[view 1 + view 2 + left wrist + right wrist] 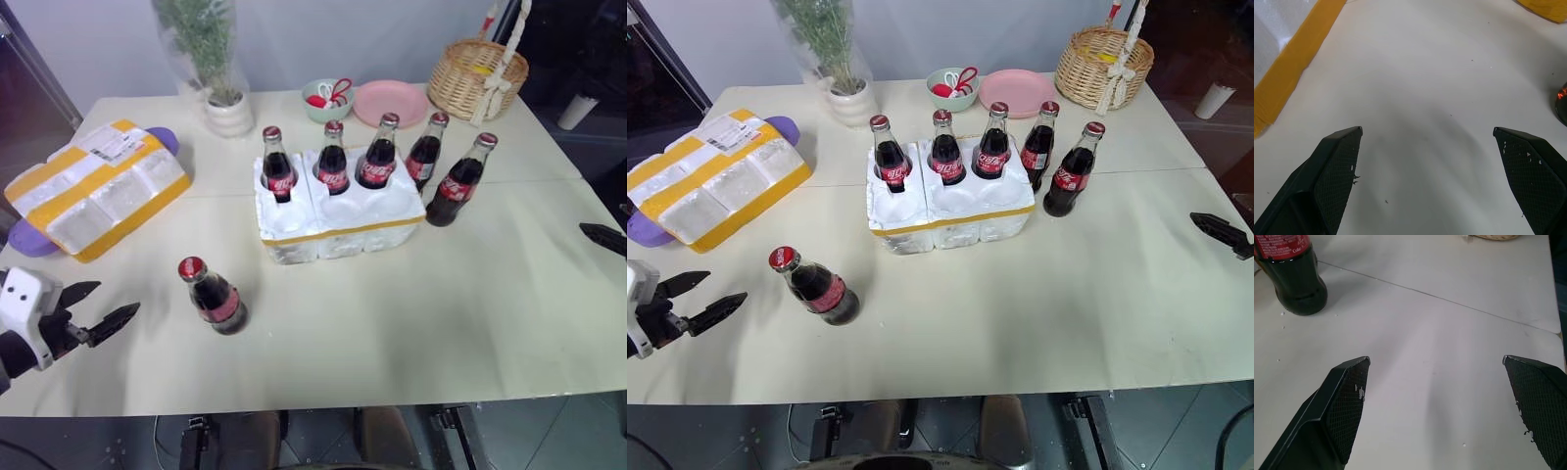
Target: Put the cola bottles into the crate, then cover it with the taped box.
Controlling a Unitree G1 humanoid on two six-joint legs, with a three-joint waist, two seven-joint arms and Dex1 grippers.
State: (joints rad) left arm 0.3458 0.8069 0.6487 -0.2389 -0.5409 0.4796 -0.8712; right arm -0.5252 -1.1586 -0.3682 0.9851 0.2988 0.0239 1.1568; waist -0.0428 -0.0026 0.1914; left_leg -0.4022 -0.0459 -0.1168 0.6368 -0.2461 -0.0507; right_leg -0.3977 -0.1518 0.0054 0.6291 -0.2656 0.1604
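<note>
The loose cola bottle (214,296) stands upright just right of the left pincer (106,311), the nearer one; both pincers gape empty.

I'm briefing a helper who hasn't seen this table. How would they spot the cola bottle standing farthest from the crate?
Start at the white styrofoam crate in the middle of the table. Come towards the near edge and to the robot's left, where one cola bottle stands alone on bare tabletop. Unlike the other five, which stand in or right beside the crate, it has nothing next to it.
</note>
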